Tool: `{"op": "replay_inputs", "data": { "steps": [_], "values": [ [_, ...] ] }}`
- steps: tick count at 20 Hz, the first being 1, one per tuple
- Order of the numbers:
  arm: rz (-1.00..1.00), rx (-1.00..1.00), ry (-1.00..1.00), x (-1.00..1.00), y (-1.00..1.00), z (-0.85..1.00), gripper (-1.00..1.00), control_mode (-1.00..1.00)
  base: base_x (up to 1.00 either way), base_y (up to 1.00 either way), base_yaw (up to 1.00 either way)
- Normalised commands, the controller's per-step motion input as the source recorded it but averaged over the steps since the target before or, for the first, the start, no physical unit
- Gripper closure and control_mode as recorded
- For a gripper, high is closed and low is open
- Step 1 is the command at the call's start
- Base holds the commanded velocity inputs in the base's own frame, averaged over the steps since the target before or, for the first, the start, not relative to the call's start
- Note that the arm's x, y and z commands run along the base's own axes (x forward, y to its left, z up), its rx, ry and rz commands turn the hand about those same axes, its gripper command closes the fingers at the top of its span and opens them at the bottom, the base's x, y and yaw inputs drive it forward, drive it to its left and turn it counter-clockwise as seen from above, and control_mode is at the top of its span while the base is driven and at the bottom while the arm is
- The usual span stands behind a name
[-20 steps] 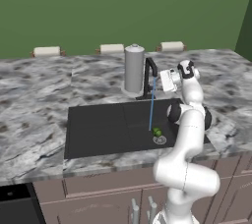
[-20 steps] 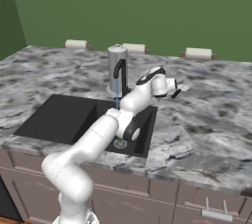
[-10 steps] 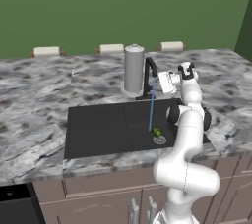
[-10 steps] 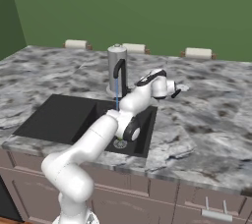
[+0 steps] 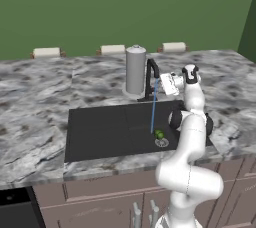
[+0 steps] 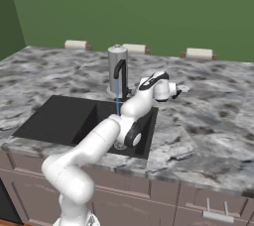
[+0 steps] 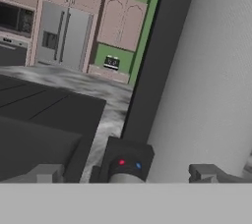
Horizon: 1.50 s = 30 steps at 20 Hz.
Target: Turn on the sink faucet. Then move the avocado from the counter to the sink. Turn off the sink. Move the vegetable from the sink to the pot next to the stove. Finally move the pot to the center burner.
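One thin blue stream of water falls from the sink faucet [image 5: 151, 74] at centre frame of the left base view, so the tap is on, and the next step is to shut it. Left of it, the grey canister [image 5: 135, 70] stands on the counter [image 5: 40, 89]. Below, the avocado [image 5: 159, 134] lies in the sink [image 5: 100, 132] by the drain, just right of the stream, likely for rinsing. Just right of the faucet the gripper [image 5: 167, 83] hovers with its jaws spread wide and nothing in them, seemingly lined up on the red-and-blue-dotted lever base [image 7: 125, 164], though how close is unclear
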Motion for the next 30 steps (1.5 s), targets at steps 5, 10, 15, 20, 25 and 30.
{"op": "replay_inputs", "data": {
  "steps": [5,10,15,20,25,30],
  "values": [
    [0.06,0.0,0.04,0.0,0.35,0.33,-1.0,-1.0,0.0,0.0,0.0],
    [0.06,0.0,0.03,0.0,0.36,0.24,-1.0,-1.0,0.0,0.0,0.0],
    [0.05,0.0,0.04,0.0,0.37,0.23,-1.0,-1.0,0.0,0.0,0.0],
    [0.04,0.0,0.02,0.0,0.33,0.15,-1.0,-1.0,0.0,0.0,0.0],
    [0.01,0.0,0.0,0.02,0.14,0.08,-1.0,-1.0,0.0,0.0,0.0],
    [0.0,0.0,0.0,0.11,-0.14,0.0,-1.0,-1.0,0.0,0.0,0.0]
  ]
}}
